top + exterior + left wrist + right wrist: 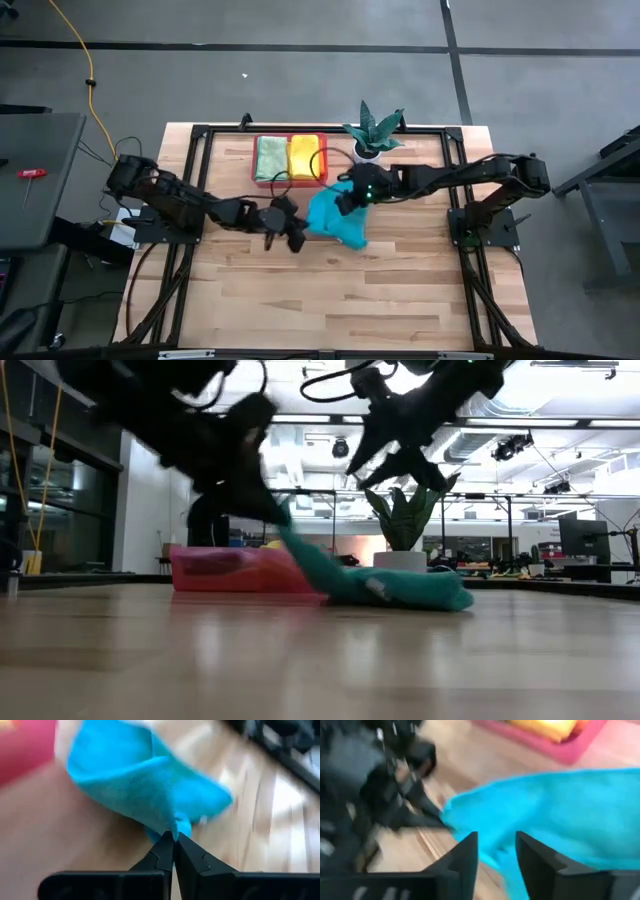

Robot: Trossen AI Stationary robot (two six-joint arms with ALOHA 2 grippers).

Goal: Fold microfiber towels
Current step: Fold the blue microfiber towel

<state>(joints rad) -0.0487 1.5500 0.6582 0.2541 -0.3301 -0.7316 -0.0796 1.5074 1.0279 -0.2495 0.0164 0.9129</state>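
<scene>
A teal towel lies bunched on the wooden table, just in front of the pink tray. My left gripper is at the towel's left end and is shut on it. That end rises off the table, while the rest of the towel stays on the wood. My right gripper hangs open above the towel's far side, clear of the cloth in the low view. A light green towel and a yellow towel lie folded in the tray. My left gripper pinches a corner of the teal towel between its two fingertips. It comes at the corner on a downward slant from the table's left side. The corner is lifted; the cloth slopes down from it to the bunched part on the table.
A potted plant stands at the far edge, right of the tray. Black frame rails run along the table's sides. Bare wood spreads across the near half of the table.
</scene>
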